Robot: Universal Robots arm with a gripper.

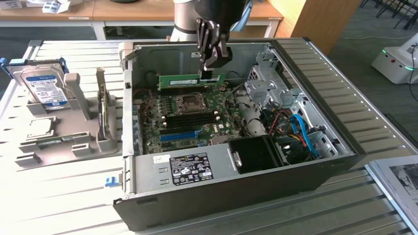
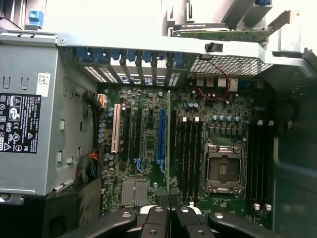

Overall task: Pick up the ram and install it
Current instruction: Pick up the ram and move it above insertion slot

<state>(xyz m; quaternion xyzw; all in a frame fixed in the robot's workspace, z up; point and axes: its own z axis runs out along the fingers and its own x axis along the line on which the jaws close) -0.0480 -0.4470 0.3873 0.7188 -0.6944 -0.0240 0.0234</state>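
End effector (image 2: 170, 218): closest to the wrist camera, its black fingers (image 2: 153, 218) drawn narrowly together on a thin green edge.
Grip: clamped on the ram (image 1: 191, 81); the fingers pinch the stick's upper edge toward its end on the exterior view's right.
End effector in the exterior view (image 1: 210, 71): it hangs from the arm (image 1: 222, 12) at the upper middle of the frame, inside the open case.
Ram: a long green stick held level, on edge, at the upper centre of the exterior view, over the far part of the motherboard (image 1: 163, 125). Whether its lower edge touches the board I cannot tell.
Processor socket (image 1: 191, 102): just below the ram in the frame, metal-framed.
Black memory slots (image 1: 189, 120): below the socket, lying parallel to the ram.
Blue slot (image 1: 179, 135): lower on the board, toward the frame's centre.
Power supply (image 1: 189, 169): grey box with a black label, lower centre.
Case (image 1: 339, 147): lying on its side, open upward, filling the middle of the frame.
Hard drive (image 1: 42, 85): upper left, propped upright in a grey stand (image 1: 58, 147), well apart from the case.
Bench (image 1: 65, 200): pale slatted surface carrying the case and the stand.
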